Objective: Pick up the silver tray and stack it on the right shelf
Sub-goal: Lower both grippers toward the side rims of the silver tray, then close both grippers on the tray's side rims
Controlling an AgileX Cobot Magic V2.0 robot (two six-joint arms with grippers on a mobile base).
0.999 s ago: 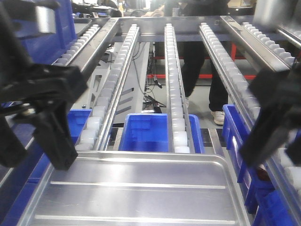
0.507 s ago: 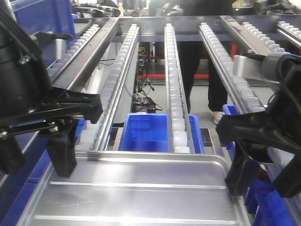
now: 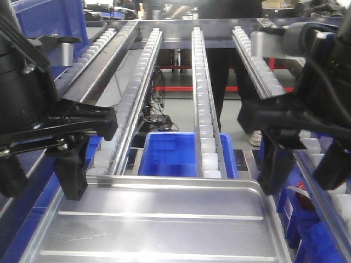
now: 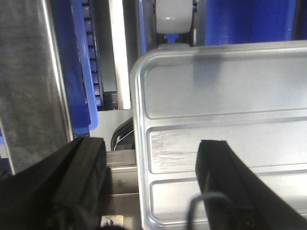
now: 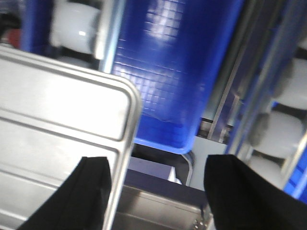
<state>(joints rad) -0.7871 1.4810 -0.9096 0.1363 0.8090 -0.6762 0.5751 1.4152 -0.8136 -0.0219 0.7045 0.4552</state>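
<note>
The silver tray (image 3: 159,224) lies flat at the bottom centre, shiny, with two long ridges. My left gripper (image 3: 41,181) is open at its far left corner; in the left wrist view (image 4: 151,187) the tray's (image 4: 216,96) left rim runs between the two black fingers (image 4: 225,187). My right gripper (image 3: 304,175) is open at the far right corner; in the right wrist view (image 5: 165,191) one finger (image 5: 88,196) hangs over the tray (image 5: 53,105) and the other stands outside its rim. Neither gripper visibly touches the tray. The flow rack's roller lanes (image 3: 204,109) run away ahead.
A blue bin (image 3: 170,156) sits under the roller lanes just beyond the tray, also in the right wrist view (image 5: 168,62). More blue bins stand at the right (image 3: 307,235) and left (image 3: 49,27). A person's legs (image 3: 230,71) stand behind the rack.
Both arms came down to the tray's far corners. In the last half second the right gripper shifted ahead and slightly left beside the right rim; the left gripper barely moved.
</note>
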